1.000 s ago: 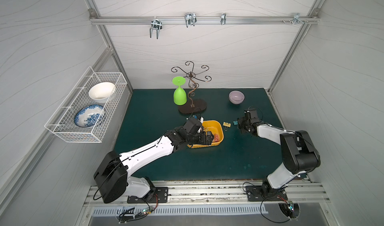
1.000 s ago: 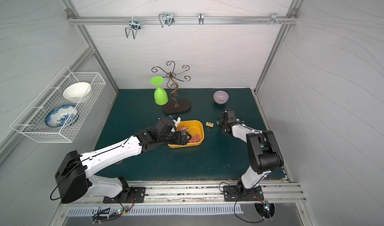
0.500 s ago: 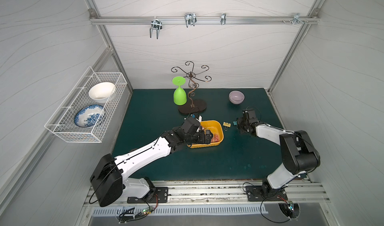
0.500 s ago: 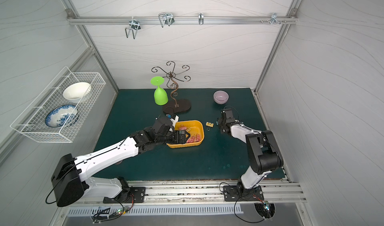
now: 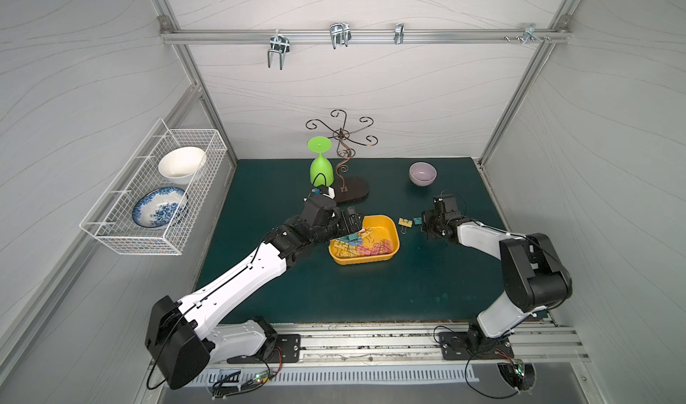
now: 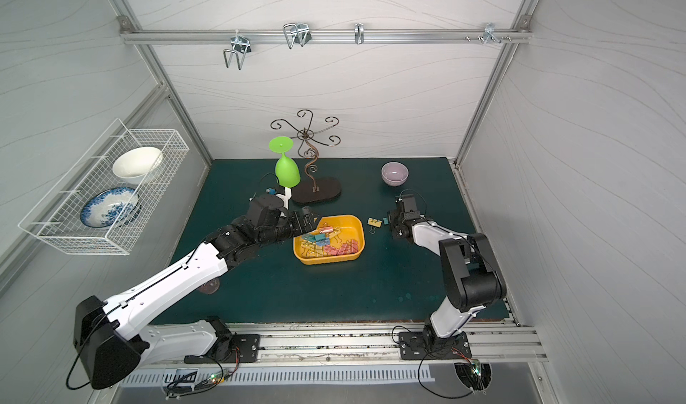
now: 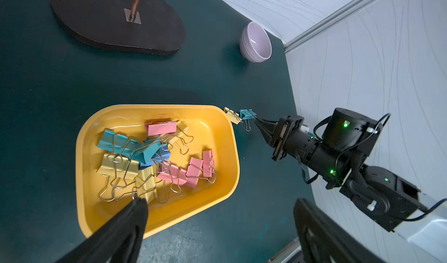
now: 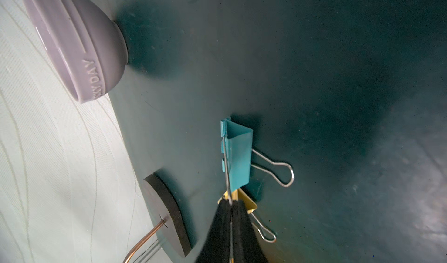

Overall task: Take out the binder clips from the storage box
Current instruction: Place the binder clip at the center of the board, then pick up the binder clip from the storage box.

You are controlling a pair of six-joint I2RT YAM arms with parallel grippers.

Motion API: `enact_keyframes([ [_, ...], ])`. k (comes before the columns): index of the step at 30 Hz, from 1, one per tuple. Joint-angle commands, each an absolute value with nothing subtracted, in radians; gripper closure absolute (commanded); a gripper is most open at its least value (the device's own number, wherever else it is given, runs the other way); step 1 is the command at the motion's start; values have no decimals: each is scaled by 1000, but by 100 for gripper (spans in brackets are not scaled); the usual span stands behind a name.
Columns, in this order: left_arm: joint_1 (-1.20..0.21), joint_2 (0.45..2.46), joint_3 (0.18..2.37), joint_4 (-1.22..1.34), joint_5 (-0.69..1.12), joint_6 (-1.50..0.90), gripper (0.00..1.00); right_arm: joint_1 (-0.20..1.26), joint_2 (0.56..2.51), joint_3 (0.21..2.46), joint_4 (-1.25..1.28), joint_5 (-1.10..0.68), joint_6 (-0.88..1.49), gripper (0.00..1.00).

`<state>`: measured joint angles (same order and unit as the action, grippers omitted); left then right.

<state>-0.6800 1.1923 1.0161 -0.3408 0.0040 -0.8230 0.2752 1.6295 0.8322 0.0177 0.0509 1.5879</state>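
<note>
Dark green matting (image 5: 371, 290) covers the bench between white walls. Near its middle sits the storage box (image 5: 384, 227), with a heap of pastel binder clips (image 5: 358, 245) inside. Left gripper (image 5: 353, 223) hovers over the box's edge, jaws spread wide, holding nothing. Right gripper (image 8: 231, 202) lies low beside the box. Its fingers look pinched on the wire handle of a teal clip (image 8: 238, 157), which touches a yellow clip (image 5: 404, 222) — both lie on the mat, outside the box.

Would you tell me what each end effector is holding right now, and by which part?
The right end effector pinches the teal binder clip by one wire handle; the left end effector is open and holds nothing.
</note>
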Motion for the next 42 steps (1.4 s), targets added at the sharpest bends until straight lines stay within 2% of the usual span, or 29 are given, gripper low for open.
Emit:
enact_keyframes([
  [1,-660,1170,1082,-346,-14,-923,1,272,1582,823,-43,49,1538,78],
  [7,-609,1225,1283,-507,-49,-1078,1,265,1501,839,-141,59,1411,47],
  [13,-589,1295,1508,-642,-101,-1202,1,265,1429,834,-213,75,1247,37],
  [18,-549,1333,1594,-662,-96,-1249,1,260,1380,830,-262,79,1143,32],
  [24,-476,1356,1638,-678,-47,-1251,1,273,1307,814,-294,103,1117,32],
  [31,-464,1361,1635,-652,-14,-1249,1,314,1241,856,-362,167,1071,32],
  [38,-460,1355,1635,-624,14,-1243,1,342,1233,892,-395,134,1016,32],
  [42,-459,1322,1556,-573,7,-1231,1,371,1241,921,-436,151,992,32],
])
